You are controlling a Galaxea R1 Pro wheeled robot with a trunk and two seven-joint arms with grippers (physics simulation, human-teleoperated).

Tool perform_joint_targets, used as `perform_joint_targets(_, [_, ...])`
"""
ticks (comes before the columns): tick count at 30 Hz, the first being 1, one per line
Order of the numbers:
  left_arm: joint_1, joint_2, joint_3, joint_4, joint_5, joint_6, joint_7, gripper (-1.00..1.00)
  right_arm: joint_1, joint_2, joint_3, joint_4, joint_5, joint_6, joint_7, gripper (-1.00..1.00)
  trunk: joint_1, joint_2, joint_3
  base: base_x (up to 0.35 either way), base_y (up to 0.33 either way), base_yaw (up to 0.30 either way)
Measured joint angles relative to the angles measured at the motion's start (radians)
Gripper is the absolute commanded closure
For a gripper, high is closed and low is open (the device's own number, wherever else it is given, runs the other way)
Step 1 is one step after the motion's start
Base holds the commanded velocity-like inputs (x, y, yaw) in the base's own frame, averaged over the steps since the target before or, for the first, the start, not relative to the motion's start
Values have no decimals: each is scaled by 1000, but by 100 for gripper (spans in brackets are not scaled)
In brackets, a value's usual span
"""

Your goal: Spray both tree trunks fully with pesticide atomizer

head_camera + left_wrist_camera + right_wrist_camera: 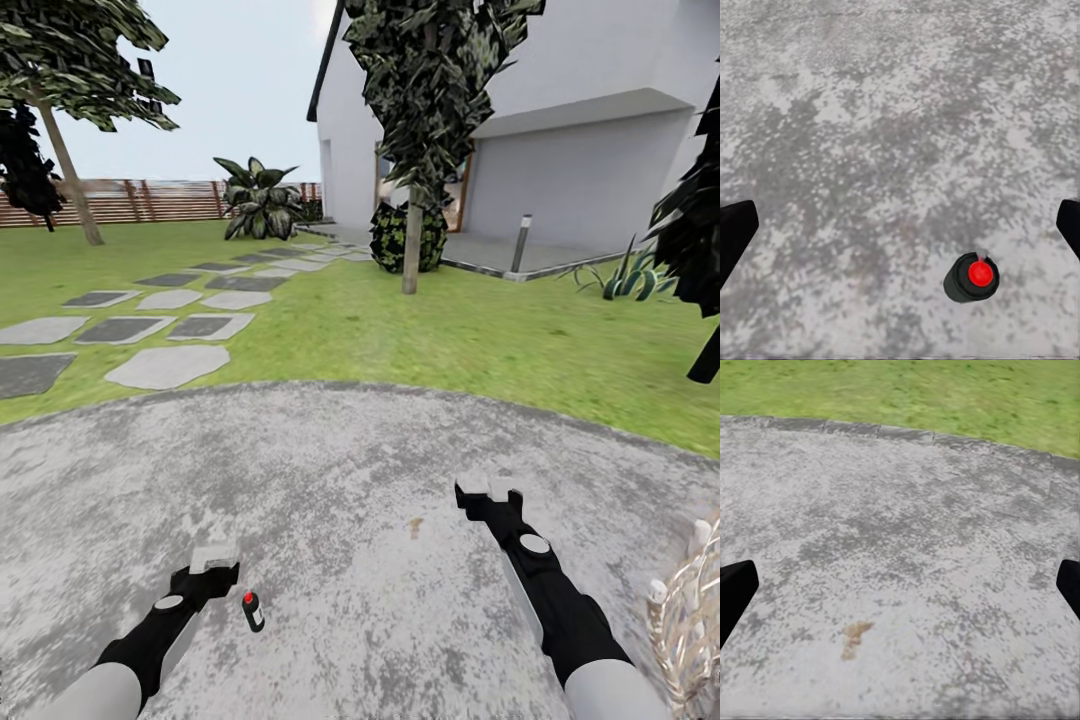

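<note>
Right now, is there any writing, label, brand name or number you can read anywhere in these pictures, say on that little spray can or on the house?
No readable text anywhere.
Spray can: dark body with a red button on top, with a small white label on its side in the head view, too small to read.
House wall: plain grey, no sign or number.
Fence: bare wooden slats, no sign.

Your pesticide atomizer (253,611), a small dark canister with a red cap, stands upright on the grey paved floor at 7 o'clock. Two pale-trunked trees stand at 10 o'clock (68,165) and 12 o'clock (411,245).
</note>
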Motion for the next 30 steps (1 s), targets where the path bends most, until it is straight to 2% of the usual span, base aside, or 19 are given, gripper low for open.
perform_joint_targets(11, [1,0,0,1,0,0,0,-100,0,0,0,-4,0,0,0,-100,5,-3,-59,0,0,0])
perform_joint_targets(21, [1,-2,-1,1,1,0,0,-100,1,0,1,0,15,0,-1,-100,9,-5,-101,0,0,0])
perform_joint_targets(30, [1,-2,-39,0,1,-1,1,-100,1,1,0,-1,16,0,0,-100,13,-7,-136,0,0,0])
